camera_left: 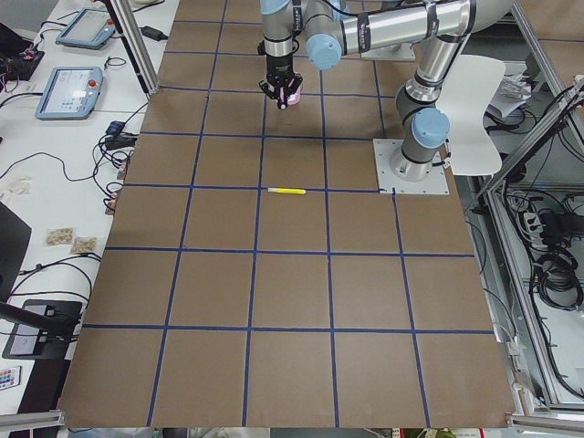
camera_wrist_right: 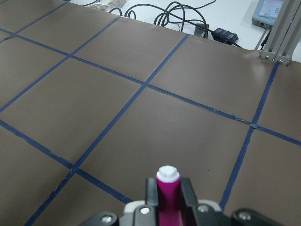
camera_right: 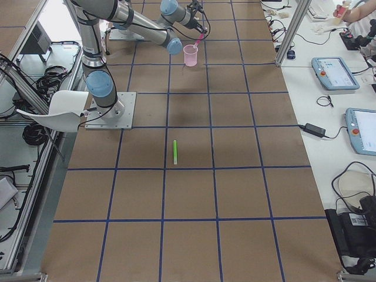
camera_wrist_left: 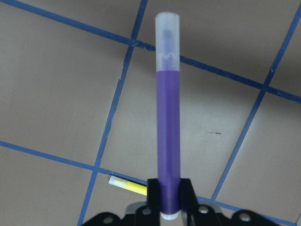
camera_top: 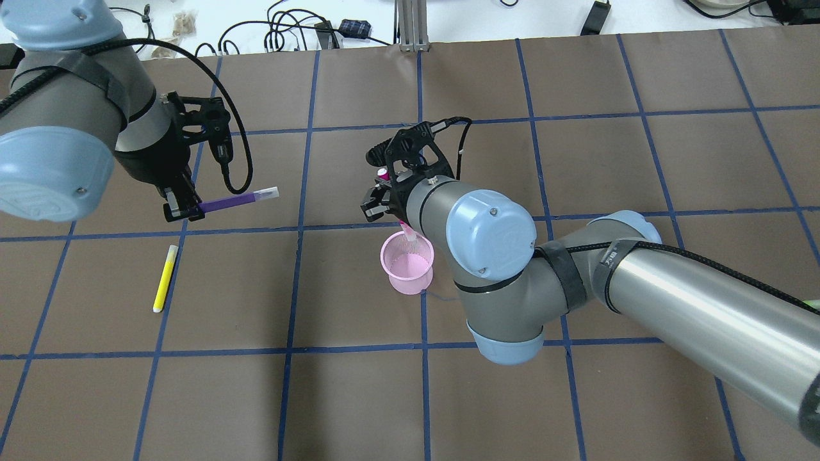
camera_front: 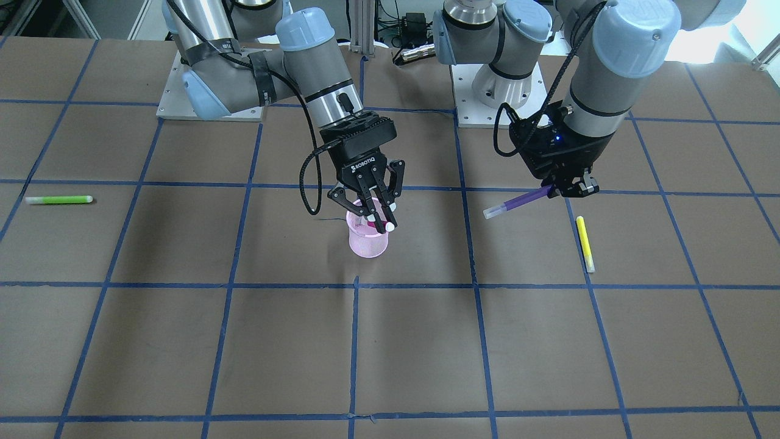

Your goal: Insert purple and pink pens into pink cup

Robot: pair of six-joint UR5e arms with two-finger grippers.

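The pink cup [camera_front: 368,242] stands upright near the table's middle, also in the overhead view [camera_top: 407,269]. My right gripper [camera_front: 381,221] is shut on the pink pen [camera_wrist_right: 168,192] and holds it tilted over the cup, its lower end [camera_top: 408,238] inside the rim. My left gripper [camera_front: 570,190] is shut on the purple pen [camera_front: 518,202] and holds it roughly level above the table, off to the cup's side, clear cap pointing towards the cup. The purple pen also shows in the overhead view [camera_top: 230,202] and the left wrist view [camera_wrist_left: 168,136].
A yellow pen [camera_front: 585,244] lies on the table just below my left gripper, also in the overhead view [camera_top: 164,278]. A green pen [camera_front: 58,199] lies far out on my right side. Cables and boxes lie beyond the table's far edge.
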